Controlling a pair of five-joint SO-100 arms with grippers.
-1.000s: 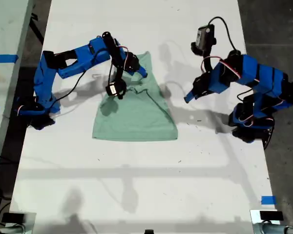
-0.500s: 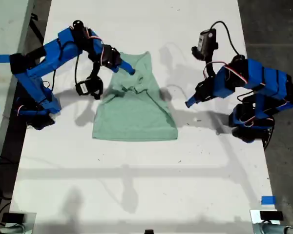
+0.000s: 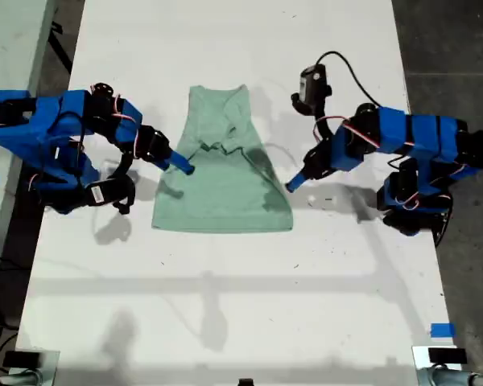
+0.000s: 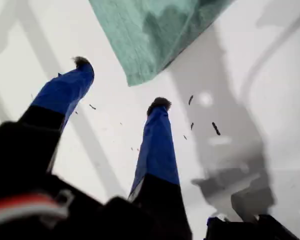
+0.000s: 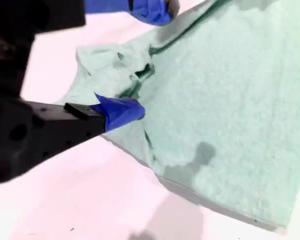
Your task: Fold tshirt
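The tshirt point(image 3: 225, 189) lies on the white table point(image 3: 225, 305) between the two arms, narrow at the end nearer the exterior view's top and wider at the hem. A rumpled ridge point(image 3: 225, 145) runs across its upper half, where cloth is bunched rather than flat. My second gripper point(image 3: 181, 165) sits at the shirt's edge on the exterior view's left. Its wrist view shows the jaws apart over that bunched cloth point(image 5: 130, 65), with nothing pinched between them. My first gripper point(image 3: 292, 185) hangs just off the shirt's edge on the exterior view's right. Its jaws are spread wide point(image 4: 121, 82) above bare table, with the hem corner point(image 4: 140, 75) close ahead. The fold looks partly made, with the sides seemingly drawn in, but the ridge would spoil any further crease. I judge the step in hand is a fresh grip on each side. To do it well, each gripper should come down low and close on one clean edge, not on the rumple. Both should catch the same number of layers and lift together, so the cloth stays taut between them. Lifting unevenly would likely drag the shirt sideways and deepen the wrinkles.
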